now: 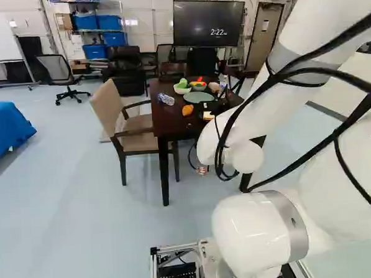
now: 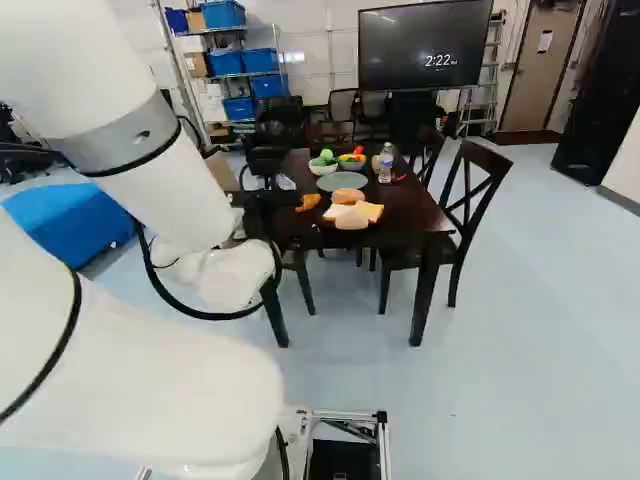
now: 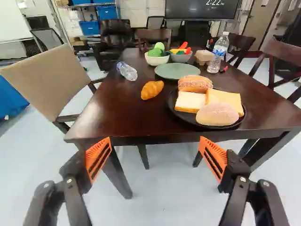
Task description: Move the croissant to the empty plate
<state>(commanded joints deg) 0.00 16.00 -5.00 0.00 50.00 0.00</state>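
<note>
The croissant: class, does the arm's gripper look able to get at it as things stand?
Probably yes: the gripper is open and nothing covers the croissant. It would likely need to clear the near edge of the table first, avoiding the black plate beside the croissant.

We read the time 2:22 in white digits (image 2: 438, 60) on the big dark screen (image 2: 400, 35) at the far wall, and we made out small letters, PM, just beside it. On the upright water bottle (image 3: 220, 42) we saw a label (image 3: 218, 51), and on the bottle lying on its side (image 3: 127, 71) some markings, but we found both too small to read. The pale sheet (image 2: 545, 41) on the door (image 2: 548, 75) was also too small for us to read.
</note>
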